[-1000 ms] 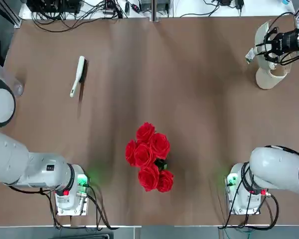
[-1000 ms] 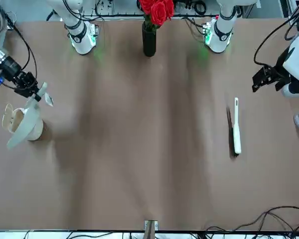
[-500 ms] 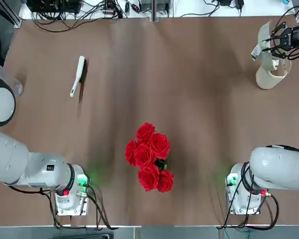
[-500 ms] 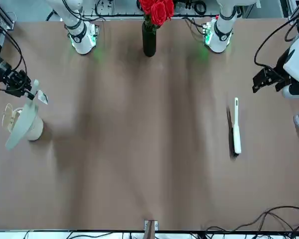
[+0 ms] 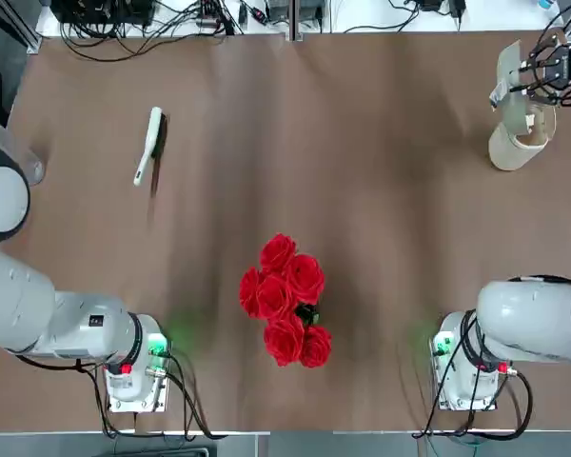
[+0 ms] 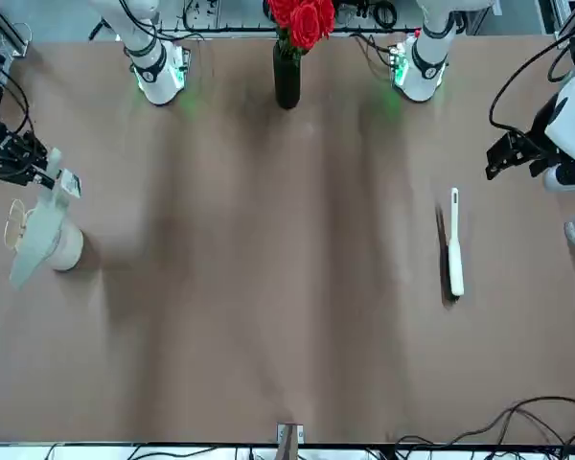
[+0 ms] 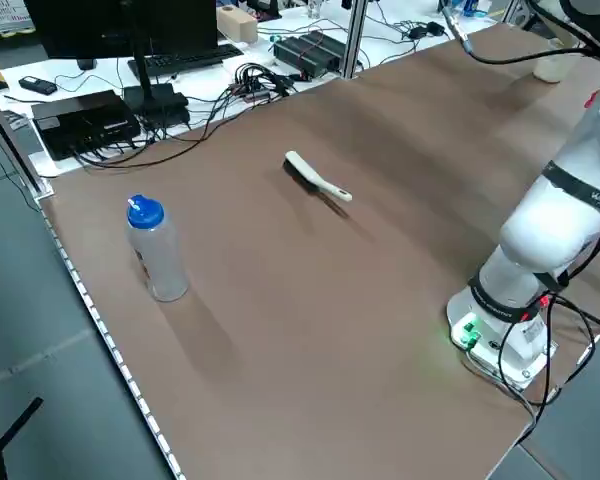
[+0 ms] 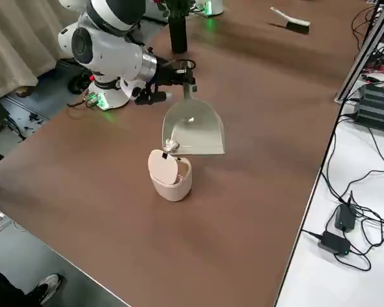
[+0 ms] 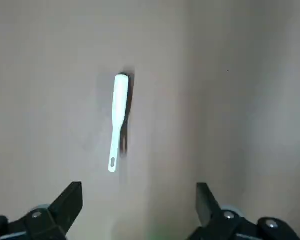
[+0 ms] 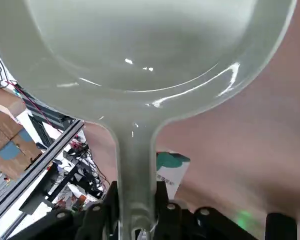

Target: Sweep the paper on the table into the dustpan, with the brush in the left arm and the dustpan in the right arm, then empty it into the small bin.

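Observation:
The dustpan [image 8: 193,131] hangs tilted, mouth down, over the small bin [image 8: 171,176] at the table's far right. My right gripper [image 8: 179,75] is shut on its handle [image 10: 135,165]. A small crumpled white paper [image 8: 172,144] sits at the pan's low corner, just above the bin's open top. In the top view the dustpan [image 5: 509,81] overlaps the bin [image 5: 517,143]. The brush [image 5: 150,143] lies loose on the table's far left, also seen as the brush [image 9: 117,120] in the left wrist view. My left gripper [image 9: 137,200] hovers open high above it, and shows at the right in the front view.
A vase of red roses [image 5: 285,300] stands between the arm bases. A clear bottle with a blue cap [image 7: 155,250] stands near the table's left edge. Cables and boxes lie past the far edge [image 5: 171,24]. The brown table [image 5: 343,171] is bare in the middle.
My right gripper has carried the dustpan's handle farther toward the table's right far corner, tipping the pan steeper over the bin. The left arm and the brush have not moved.

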`<action>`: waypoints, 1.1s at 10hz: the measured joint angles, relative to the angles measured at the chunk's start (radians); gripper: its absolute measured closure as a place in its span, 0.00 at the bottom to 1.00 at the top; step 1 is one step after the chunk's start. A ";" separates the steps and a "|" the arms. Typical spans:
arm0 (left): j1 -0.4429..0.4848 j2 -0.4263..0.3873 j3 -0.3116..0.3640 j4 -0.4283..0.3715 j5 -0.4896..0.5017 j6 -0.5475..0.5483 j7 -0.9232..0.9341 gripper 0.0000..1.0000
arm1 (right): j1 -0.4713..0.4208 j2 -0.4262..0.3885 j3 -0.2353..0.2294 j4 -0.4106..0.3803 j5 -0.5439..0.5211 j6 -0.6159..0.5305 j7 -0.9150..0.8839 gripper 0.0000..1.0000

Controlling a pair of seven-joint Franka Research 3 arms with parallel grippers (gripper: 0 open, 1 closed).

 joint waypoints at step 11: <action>0.000 0.000 0.000 0.000 0.000 0.001 0.000 0.00 | -0.002 0.121 -0.102 0.167 0.076 -0.210 0.031 0.67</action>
